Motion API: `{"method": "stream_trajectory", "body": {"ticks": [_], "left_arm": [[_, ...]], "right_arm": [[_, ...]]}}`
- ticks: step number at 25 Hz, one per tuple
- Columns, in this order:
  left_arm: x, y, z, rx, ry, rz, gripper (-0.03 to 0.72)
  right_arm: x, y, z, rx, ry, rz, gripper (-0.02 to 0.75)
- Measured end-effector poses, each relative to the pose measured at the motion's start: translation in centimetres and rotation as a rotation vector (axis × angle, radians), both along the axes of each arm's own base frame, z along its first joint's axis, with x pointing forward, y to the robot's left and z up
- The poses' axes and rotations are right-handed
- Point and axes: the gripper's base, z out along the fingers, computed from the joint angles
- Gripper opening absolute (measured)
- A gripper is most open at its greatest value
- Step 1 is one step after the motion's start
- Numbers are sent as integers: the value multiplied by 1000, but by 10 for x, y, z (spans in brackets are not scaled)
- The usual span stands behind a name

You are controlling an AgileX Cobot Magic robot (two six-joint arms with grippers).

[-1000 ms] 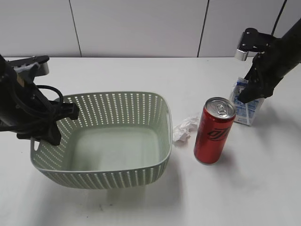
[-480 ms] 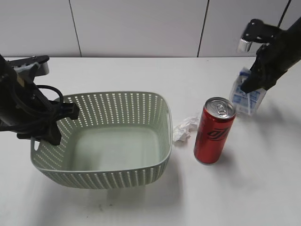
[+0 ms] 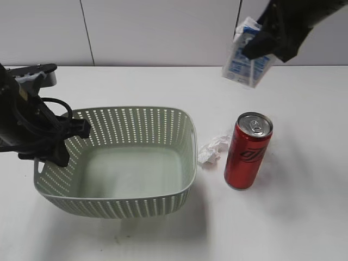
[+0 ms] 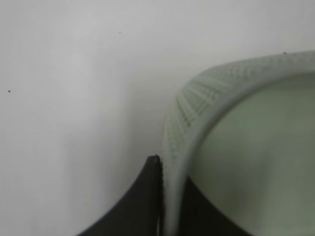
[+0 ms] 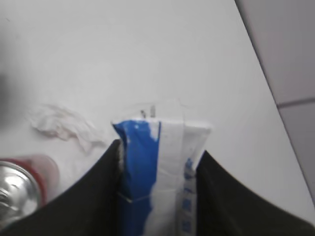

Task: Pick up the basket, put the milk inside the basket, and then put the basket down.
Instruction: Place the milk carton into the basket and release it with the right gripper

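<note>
The sage-green basket is held at its left rim by my left gripper, one finger outside the wall and one inside. In the left wrist view the basket rim runs between the two dark fingers of my left gripper. My right gripper is shut on the white-and-blue milk carton and holds it high above the table, behind and above the can. In the right wrist view the milk sits clamped in my right gripper.
A tall red soda can stands right of the basket; its top shows in the right wrist view. A crumpled white tissue lies between basket and can, also in the right wrist view. A tiled wall runs behind the white table.
My right gripper has lifted the milk off the table and carried it up and to the left. The left gripper and basket have hardly moved.
</note>
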Motion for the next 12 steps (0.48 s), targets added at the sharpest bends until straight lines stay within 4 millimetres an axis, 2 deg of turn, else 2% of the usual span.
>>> {"method": "stream_trajectory", "body": {"ticks": [5,9,12], "left_arm": [[1,1,0,12,-18,-10,-1],[2,1,0,14,-22,-12,-1],[2,1,0,14,-22,-12,-1]], "right_arm": [[-49,63,26,44,-41,177,295],[-80,100,28,74,-6,264,295],[-96,123,21,65,22,334,295]]}}
